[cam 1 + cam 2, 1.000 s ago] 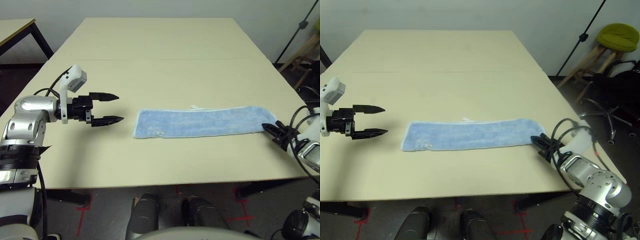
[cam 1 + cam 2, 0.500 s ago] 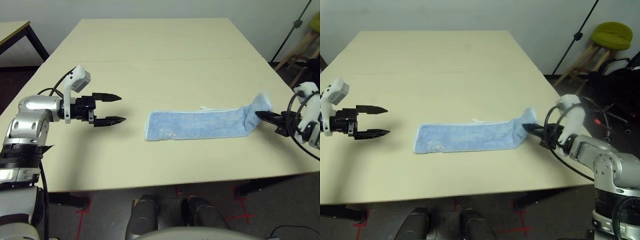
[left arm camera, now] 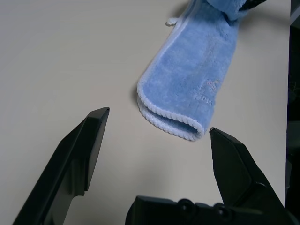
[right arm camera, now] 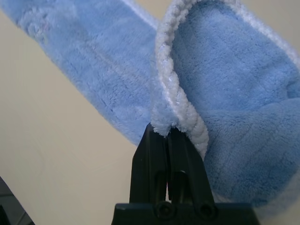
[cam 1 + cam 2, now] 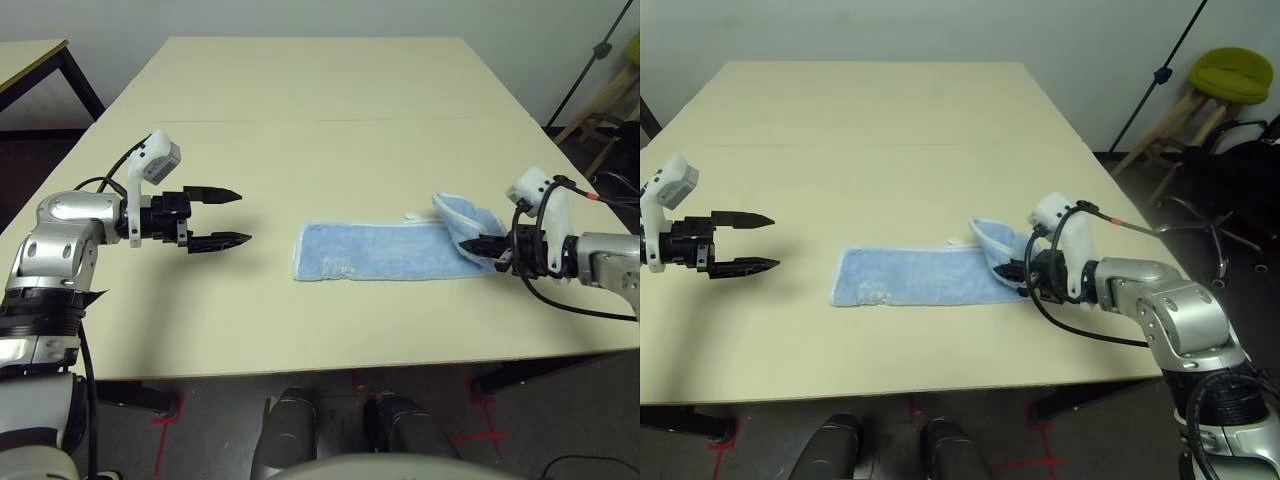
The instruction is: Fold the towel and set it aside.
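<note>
Since a second ago, the towel's [image 5: 385,250] right end has come up off the table [image 5: 320,110] and curled back over the strip, carried toward the left by the right gripper [image 5: 483,244], which earlier sat low at the table's right edge with the towel stretched flat and long. Now the light-blue towel lies as a shorter folded strip near the middle of the table's front half, its left end flat and doubled, white stitched edging running round the fold. A small embroidered mark sits on the top layer near that left end. A small white loop pokes out from the far edge just beside the raised part. The right end stands up in a rounded flap, tilted back over the strip. The right gripper's fingers [image 4: 171,154] are pressed tight together on the white edging of that flap, pinching the hem, with blue terry hanging round them on both sides. The left gripper [image 5: 232,216] hovers well to the left of the towel's left end, apart from it, its two black fingers [image 3: 84,150] spread wide and holding nothing, pointing along the table toward the towel.
</note>
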Robot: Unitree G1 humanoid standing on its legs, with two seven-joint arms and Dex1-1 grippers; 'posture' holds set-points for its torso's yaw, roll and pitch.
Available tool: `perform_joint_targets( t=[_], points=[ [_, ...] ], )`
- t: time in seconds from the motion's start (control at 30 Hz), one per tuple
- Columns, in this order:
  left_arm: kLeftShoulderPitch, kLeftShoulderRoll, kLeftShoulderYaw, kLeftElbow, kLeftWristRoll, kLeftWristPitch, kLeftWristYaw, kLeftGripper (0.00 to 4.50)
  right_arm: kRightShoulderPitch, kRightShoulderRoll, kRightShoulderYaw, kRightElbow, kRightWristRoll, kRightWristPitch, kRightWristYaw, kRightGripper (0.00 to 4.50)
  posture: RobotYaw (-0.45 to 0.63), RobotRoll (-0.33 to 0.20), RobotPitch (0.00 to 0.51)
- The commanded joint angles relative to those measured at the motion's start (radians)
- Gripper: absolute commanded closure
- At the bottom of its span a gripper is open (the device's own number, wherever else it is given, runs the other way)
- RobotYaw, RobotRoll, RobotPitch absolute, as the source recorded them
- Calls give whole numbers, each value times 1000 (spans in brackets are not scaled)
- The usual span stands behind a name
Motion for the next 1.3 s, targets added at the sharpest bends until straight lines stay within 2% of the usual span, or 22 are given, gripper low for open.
perform_joint_targets(
  t=[0.03,0.17,0.27,0.37,0.53,0.63,0.73,0.83,1.03,1.13,1.3],
  points=[
    [6,5,-9,-11,7,6,-2,0,-23,14,67,13,-45,-18,19,4447,184,0,102],
    [9,8,-8,-16,7,12,0,0,-51,32,117,34,-93,-32,26,4447,191,0,101],
    [15,11,-6,-23,4,21,1,0,-75,21,139,20,-107,-24,54,3827,191,0,101],
    [20,13,-4,-28,2,28,1,0,-110,-17,141,-25,-92,-6,121,2833,193,0,99],
    [18,12,-5,-28,1,33,0,0,-162,-95,115,-98,-3,73,243,1069,190,0,95],
    [14,8,-10,-28,2,36,0,0,-181,-110,89,-119,55,121,283,18,186,0,90],
    [11,4,-15,-24,3,33,-5,0,-197,-166,40,-118,132,179,354,18,184,0,88],
    [12,4,-14,-24,3,32,-6,0,-207,-209,-19,-35,142,186,362,18,184,0,87],
    [13,7,-13,-28,2,35,-7,0,-250,-177,-170,359,109,257,222,18,183,0,91],
    [19,7,-12,-33,1,36,-7,0,-197,-175,-201,380,149,353,213,18,182,0,99],
    [23,7,-12,-42,0,42,-6,0,-206,-93,-275,407,169,491,103,18,181,0,101]
  ],
)
